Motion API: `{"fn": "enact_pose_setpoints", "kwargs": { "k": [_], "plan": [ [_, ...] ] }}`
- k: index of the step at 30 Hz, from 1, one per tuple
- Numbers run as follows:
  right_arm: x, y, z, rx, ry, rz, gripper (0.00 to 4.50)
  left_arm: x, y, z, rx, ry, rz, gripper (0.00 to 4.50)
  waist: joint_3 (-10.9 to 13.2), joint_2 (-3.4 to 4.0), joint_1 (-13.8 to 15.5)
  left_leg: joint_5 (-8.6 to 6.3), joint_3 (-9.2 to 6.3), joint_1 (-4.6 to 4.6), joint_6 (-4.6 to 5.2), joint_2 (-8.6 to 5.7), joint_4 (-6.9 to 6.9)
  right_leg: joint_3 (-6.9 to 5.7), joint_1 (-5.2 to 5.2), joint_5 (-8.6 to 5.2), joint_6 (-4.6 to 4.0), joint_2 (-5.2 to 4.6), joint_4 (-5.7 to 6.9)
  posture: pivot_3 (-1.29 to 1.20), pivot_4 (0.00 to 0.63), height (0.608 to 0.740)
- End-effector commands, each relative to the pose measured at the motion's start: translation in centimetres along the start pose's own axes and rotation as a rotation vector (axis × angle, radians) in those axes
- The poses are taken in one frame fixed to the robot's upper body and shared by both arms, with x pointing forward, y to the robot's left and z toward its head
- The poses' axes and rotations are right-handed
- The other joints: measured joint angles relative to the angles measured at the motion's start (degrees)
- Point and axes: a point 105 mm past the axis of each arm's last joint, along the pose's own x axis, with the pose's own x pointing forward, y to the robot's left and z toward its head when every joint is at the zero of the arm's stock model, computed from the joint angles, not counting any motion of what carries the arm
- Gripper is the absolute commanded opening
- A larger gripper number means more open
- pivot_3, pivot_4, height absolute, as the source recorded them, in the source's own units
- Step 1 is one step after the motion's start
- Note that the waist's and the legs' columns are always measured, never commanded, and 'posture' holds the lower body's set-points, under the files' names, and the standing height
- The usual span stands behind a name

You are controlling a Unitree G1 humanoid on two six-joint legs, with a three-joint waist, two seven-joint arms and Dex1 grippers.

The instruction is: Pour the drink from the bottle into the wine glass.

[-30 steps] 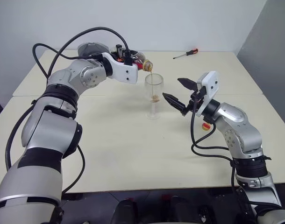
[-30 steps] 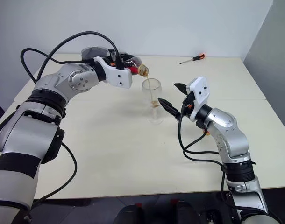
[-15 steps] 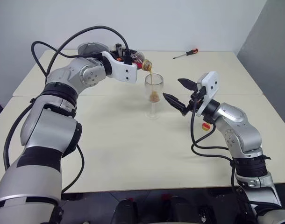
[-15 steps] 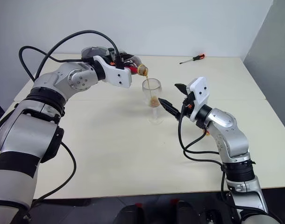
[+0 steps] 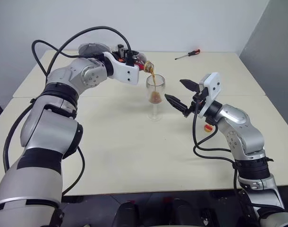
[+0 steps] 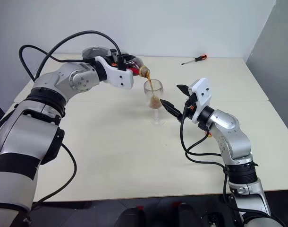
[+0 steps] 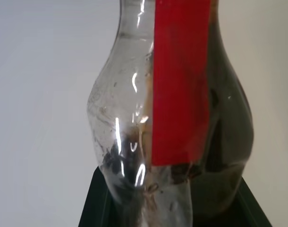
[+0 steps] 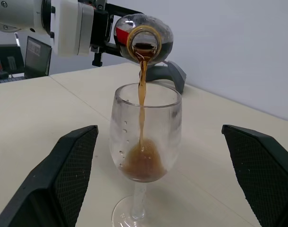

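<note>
My left gripper [image 5: 130, 59] is shut on the bottle [image 5: 143, 64], held tipped on its side above the wine glass [image 5: 155, 97]. A thin brown stream of the drink [image 8: 142, 109] runs from the bottle's mouth [image 8: 143, 45] into the bowl, where a small pool lies at the bottom. The bottle's red label strip [image 7: 181, 80] and dark liquid show close up in the left wrist view. The glass stands upright on the table. My right gripper [image 5: 182, 95] hovers open just right of the glass, its fingers [image 8: 63, 175] pointing toward it without touching.
A red-handled screwdriver [image 5: 187, 54] lies at the far right of the cream table [image 5: 134, 151]. A small red and yellow object [image 5: 208, 127] sits on the table under my right forearm. A grey stand [image 8: 166, 74] sits behind the glass.
The stream has kept running and the pool of drink in the glass has grown. Neither arm has moved.
</note>
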Motion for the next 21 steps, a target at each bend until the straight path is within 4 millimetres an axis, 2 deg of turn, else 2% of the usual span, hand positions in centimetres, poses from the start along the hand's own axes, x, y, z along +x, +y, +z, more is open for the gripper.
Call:
{"fn": "enact_pose_setpoints", "kwargs": {
  "k": [1,21],
  "plan": [
    [0.09,-0.12,1.59,-0.042,-0.059,-0.007,4.50,-0.30,2.91,-0.03,0.043,-0.001,0.076,1.04,0.0,0.00,0.0,0.00,0.00,0.01,0.00,0.00,0.00,0.01,0.00,0.00,0.00,0.00,0.00,0.00,0.150,0.740],
    [0.04,0.18,1.50,-0.045,-0.062,0.003,4.50,-0.31,3.12,0.19,0.072,-0.013,0.077,1.04,0.0,0.00,0.0,0.00,0.06,0.02,0.00,0.00,0.00,0.03,-0.02,0.00,0.01,0.00,0.02,0.00,0.150,0.740]
  ]
}}
